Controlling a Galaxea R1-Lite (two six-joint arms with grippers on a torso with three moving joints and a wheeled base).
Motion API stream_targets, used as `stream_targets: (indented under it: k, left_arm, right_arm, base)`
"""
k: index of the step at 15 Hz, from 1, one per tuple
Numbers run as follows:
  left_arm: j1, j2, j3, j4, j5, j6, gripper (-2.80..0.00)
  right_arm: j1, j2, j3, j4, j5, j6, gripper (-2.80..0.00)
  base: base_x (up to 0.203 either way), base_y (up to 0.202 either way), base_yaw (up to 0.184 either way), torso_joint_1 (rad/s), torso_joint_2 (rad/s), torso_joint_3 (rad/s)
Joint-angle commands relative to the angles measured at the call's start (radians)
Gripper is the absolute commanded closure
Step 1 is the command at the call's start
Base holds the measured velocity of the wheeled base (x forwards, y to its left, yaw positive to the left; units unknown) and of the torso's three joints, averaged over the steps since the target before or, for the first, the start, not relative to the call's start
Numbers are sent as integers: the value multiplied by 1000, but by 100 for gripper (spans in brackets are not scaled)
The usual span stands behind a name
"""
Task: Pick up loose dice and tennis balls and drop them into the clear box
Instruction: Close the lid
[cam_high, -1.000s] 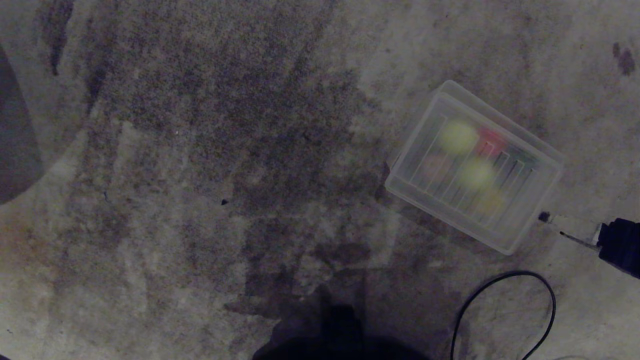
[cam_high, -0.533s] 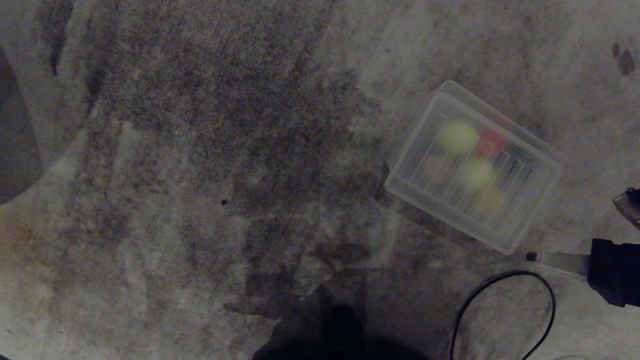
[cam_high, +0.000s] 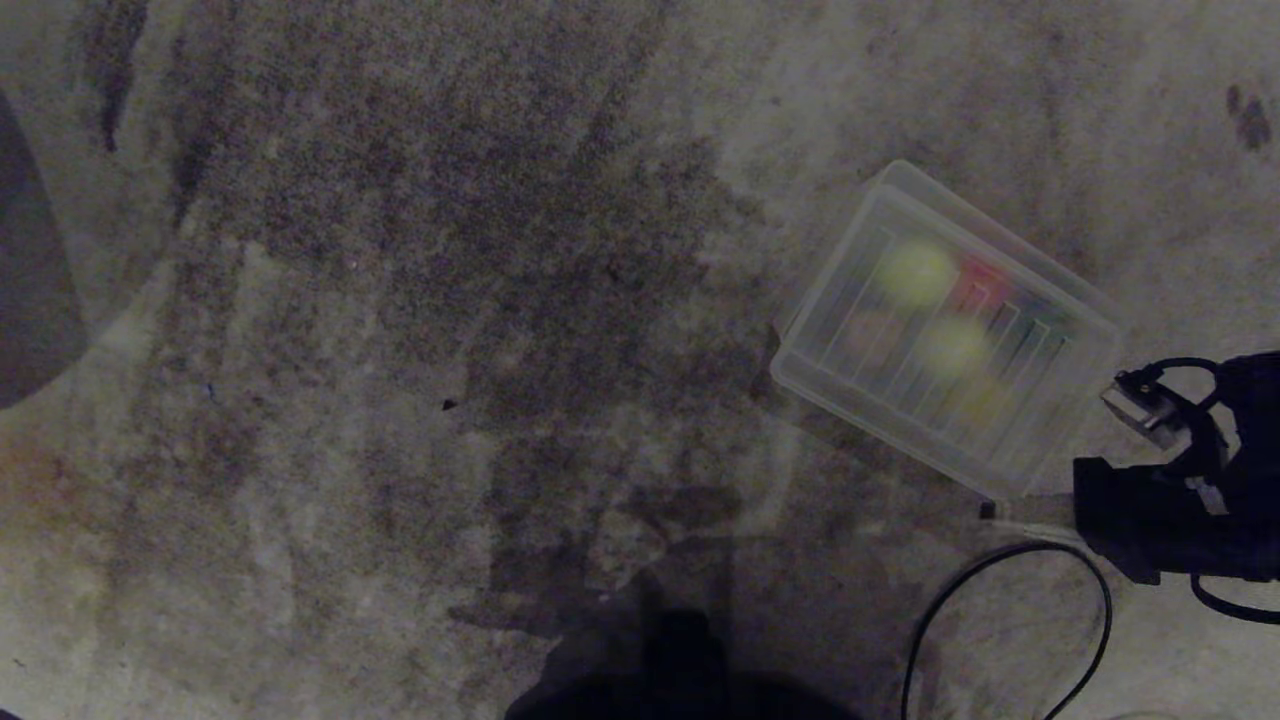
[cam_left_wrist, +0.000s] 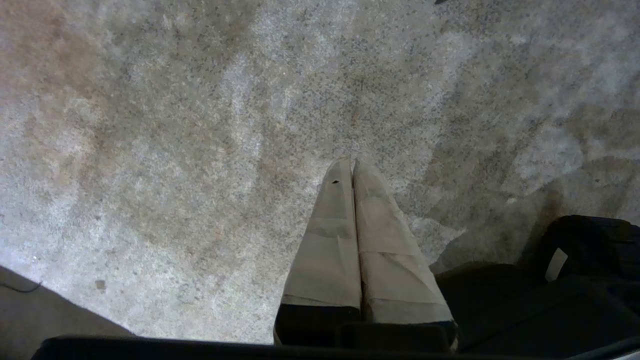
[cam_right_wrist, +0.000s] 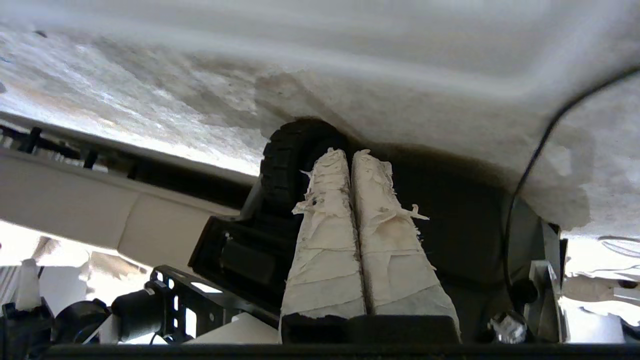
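box: we're seeing the clear box sitting on the carpet at the right of the head view, a ribbed translucent lid lying over it, long axis running diagonally from far-left to near-right.
contents: we're making out two tennis balls as yellow-green blurs thru the lid, plus red, dark and tan patches that we're reading as the dice; can't count them for sure.
loose items: we're finding none on the carpet in any view, so we're judging the pick-up part as prob. done.
right gripper: the right gripper is sitting with its taped fingers pressed together, nothing betw. them; in the head view its arm is at the right edge, just beside the box's near-right corner.
key relation: the box is lying up and to the left of the right arm, short end nearest it; we're reckoning any further move on the box falls to the right arm, since it's much the nearer.
left gripper: the left gripper is parked over bare carpet, fingers together, empty, out of the head view.
other: a black cable is looping on the carpet near the right arm; we're judging it a poss. snag.
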Motion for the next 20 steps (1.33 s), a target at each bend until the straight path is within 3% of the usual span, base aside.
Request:
stream_targets:
  k: [1, 20]
  left_arm:
    - [0, 1, 2, 0, 1, 0, 0]
    - [-1, 1, 2, 0, 1, 0, 0]
  right_arm:
    - [18, 100, -33, -1, 3, 2, 0]
    - [10, 130, -88, -76, -14, -4, 0]
  base:
    - [0, 0, 0, 0, 0, 0]
    - [0, 0, 0, 0, 0, 0]
